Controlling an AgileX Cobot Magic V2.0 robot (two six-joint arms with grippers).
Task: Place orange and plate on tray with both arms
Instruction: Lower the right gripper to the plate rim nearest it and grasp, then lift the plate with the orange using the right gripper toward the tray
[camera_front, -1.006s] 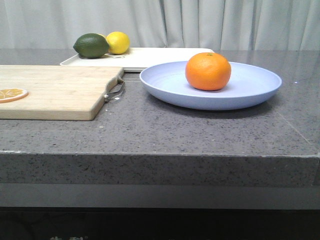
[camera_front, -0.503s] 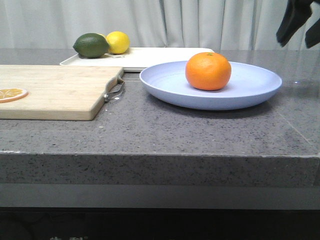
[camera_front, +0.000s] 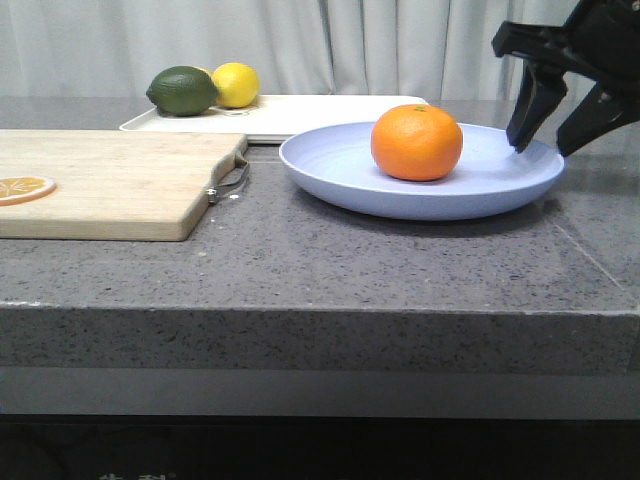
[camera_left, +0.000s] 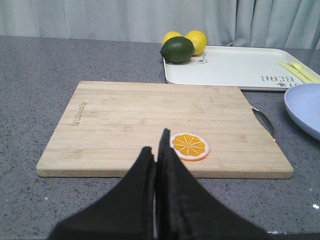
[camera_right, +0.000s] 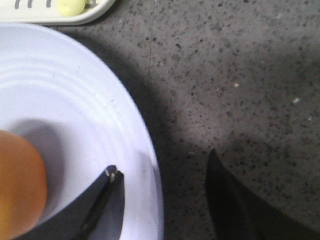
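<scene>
Tray (camera_front: 300, 113) lies at the back of the counter, white, low-rimmed, carrying an avocado (camera_front: 183, 91) and two lemons (camera_front: 236, 84) at its left end; neither task item is on it yet. Plate (camera_front: 500, 170), lavender-blue, sits on the counter just in front of the tray and to the right, with the orange (camera_front: 416, 142) resting at its centre. Judgement: the task is at its start, with the lift and transfer of both plate and orange still to do.

Right gripper (camera_front: 546, 148) is at the plate's right rim, jaws spread wide and holding nothing; in the right wrist view one finger sits over the plate's inside and the other over the counter outside, so the rim lies between them, not yet clamped. Left gripper (camera_left: 156, 150) hovers above the cutting board (camera_left: 150, 115), fingers pressed together, empty, near a dried orange slice (camera_left: 189, 146).

Counter (camera_front: 330, 270) is dark grey speckled stone with a squared front edge. Pale curtains (camera_front: 400, 45) close off the background.
</scene>
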